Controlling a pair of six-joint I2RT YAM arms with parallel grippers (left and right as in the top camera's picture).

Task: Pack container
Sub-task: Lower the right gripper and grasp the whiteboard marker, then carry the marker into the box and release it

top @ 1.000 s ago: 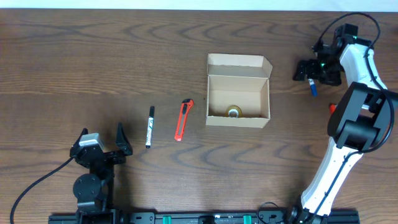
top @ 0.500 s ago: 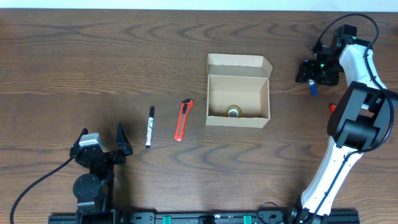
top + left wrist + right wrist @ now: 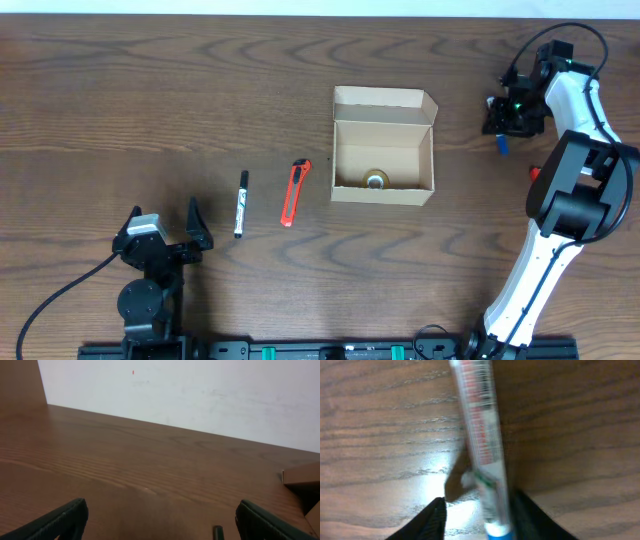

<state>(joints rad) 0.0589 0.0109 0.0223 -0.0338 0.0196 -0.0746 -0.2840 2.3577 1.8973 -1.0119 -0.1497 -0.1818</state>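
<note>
The container, a tan cardboard box, stands open at mid-table with its flap lid folded back and a tape roll inside. My right gripper is low over a blue-capped marker at the far right. In the right wrist view the marker runs between the fingers of this gripper; the right finger is against it and a gap remains on the left. My left gripper rests open at the front left, with nothing in it.
A black marker and a red utility knife lie left of the box. The black marker's tip shows in the left wrist view, with a box corner at the right. A small red object lies by the right arm.
The right gripper's jaws have narrowed around the blue-capped marker. The left arm, the box and the other items have not moved.
</note>
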